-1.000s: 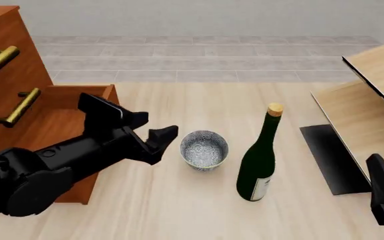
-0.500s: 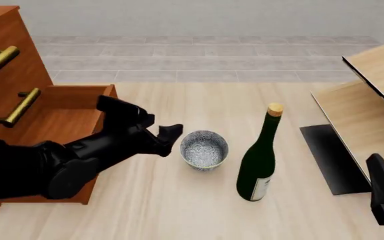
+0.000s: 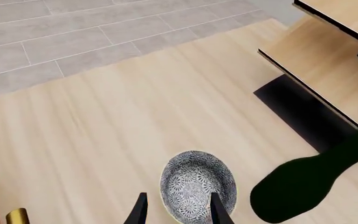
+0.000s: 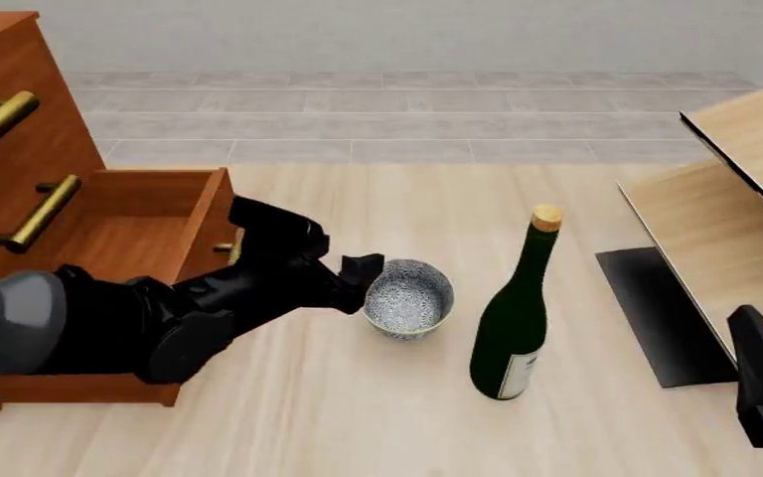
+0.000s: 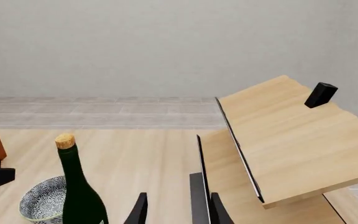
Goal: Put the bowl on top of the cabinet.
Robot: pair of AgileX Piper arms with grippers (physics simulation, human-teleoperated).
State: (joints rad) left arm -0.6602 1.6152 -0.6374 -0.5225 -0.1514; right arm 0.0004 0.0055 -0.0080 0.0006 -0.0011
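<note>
The grey-white speckled bowl (image 4: 408,296) stands upright on the table, left of a wine bottle (image 4: 515,318). My left gripper (image 4: 359,276) is at the bowl's left rim. In the left wrist view the left gripper (image 3: 177,212) is open, with one finger (image 3: 218,211) over the inside of the bowl (image 3: 199,184) and the other outside its wall. The reddish-brown cabinet (image 4: 24,119) with brass handles fills the far left, one drawer (image 4: 130,224) pulled open. My right gripper (image 5: 177,212) is open and holds nothing, low at the front right.
The dark green wine bottle (image 5: 79,196) with a cork stands just right of the bowl (image 5: 42,205). Pale wood panels with black edges (image 4: 739,189) rise at the right over a black mat (image 4: 654,308). The left arm lies in front of the open drawer.
The left arm has reached forward and right, bringing its gripper from beside the drawer to the bowl's left rim. The bowl, the bottle and the right arm have not moved.
</note>
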